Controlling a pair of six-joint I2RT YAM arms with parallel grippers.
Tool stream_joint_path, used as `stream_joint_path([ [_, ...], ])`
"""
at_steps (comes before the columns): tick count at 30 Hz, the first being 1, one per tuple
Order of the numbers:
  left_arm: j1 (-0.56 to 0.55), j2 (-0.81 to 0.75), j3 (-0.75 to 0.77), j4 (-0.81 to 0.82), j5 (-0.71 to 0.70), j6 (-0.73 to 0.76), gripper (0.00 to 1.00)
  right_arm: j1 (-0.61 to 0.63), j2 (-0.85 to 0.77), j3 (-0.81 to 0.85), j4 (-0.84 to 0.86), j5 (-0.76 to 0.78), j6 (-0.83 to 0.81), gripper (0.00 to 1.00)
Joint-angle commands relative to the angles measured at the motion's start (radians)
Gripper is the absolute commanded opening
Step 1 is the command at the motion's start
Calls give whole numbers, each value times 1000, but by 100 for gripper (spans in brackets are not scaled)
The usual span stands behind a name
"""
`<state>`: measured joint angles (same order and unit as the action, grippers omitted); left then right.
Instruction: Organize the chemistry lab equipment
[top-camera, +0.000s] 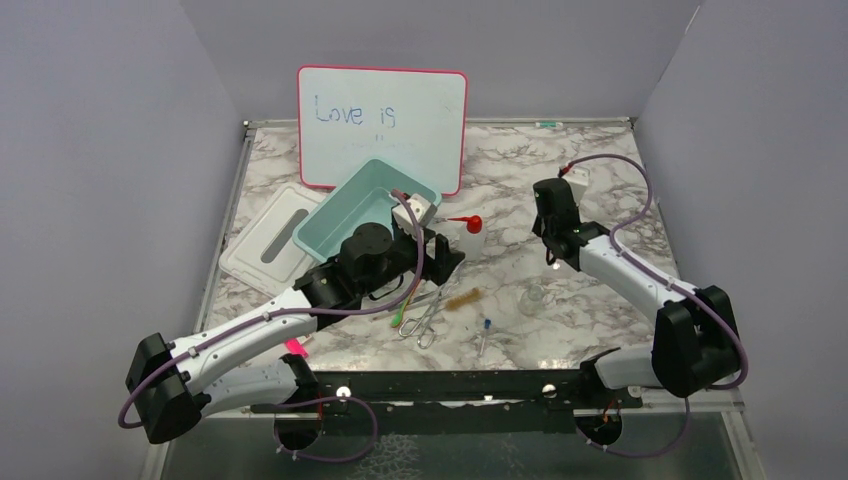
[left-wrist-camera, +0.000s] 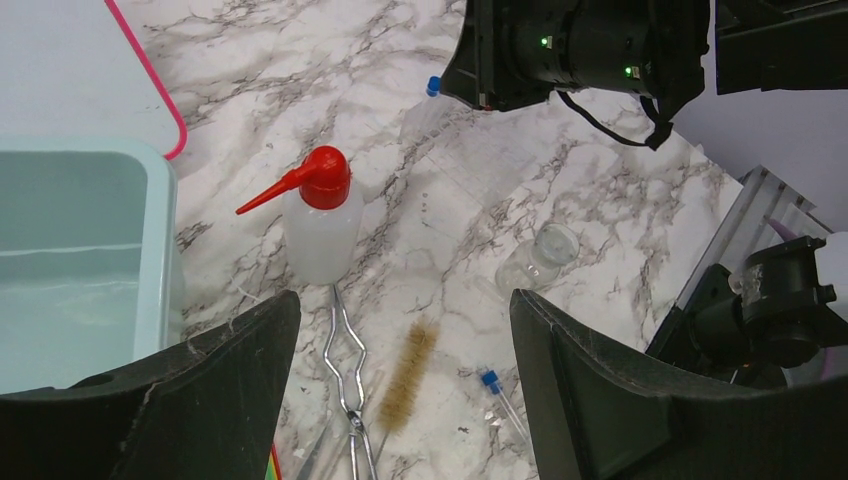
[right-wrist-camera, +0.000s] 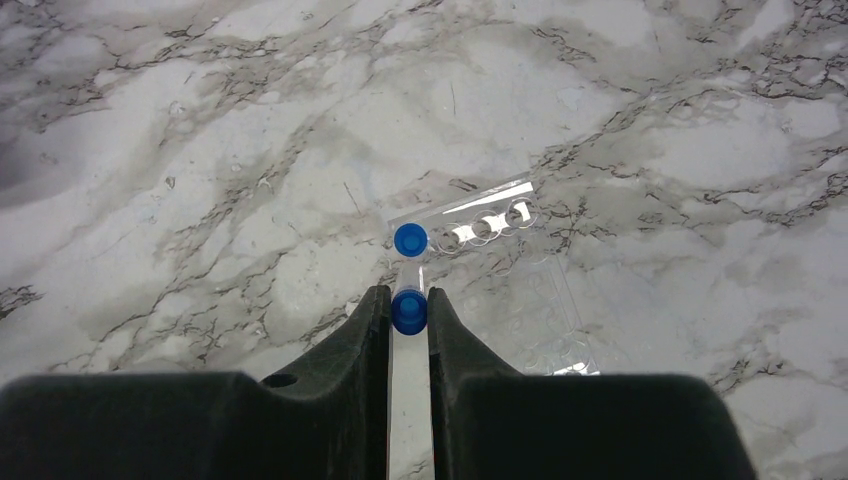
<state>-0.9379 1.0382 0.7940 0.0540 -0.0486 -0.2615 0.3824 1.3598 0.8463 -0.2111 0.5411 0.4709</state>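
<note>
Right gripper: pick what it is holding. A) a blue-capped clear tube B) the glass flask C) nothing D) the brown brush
A: in the right wrist view the right gripper is shut on a blue-capped clear tube, with the tube's cap showing between the fingertips.

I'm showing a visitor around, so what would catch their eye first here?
The pink-framed whiteboard reading "Love is" stands at the back, with a teal bin in front of it. The red-nozzled squeeze bottle stands just right of the bin. The right arm's jaws are shut on a blue-capped tube beside a clear rack.
</note>
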Motion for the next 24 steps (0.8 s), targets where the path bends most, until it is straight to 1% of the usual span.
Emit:
stream_joint_path([
  [1, 1, -1, -15, 47, 20, 1, 80, -9, -12, 27, -35, -4, 8, 14],
  [8, 0, 0, -20, 45, 14, -1, 80, -13, 25, 75, -105, -16, 13, 14],
  [15, 1, 1, -22, 43, 13, -2, 80, -16, 57, 90, -130, -30, 13, 14],
  [24, 1, 1, -23, 42, 5, -1, 80, -16, 63, 119, -198, -13, 27, 14],
])
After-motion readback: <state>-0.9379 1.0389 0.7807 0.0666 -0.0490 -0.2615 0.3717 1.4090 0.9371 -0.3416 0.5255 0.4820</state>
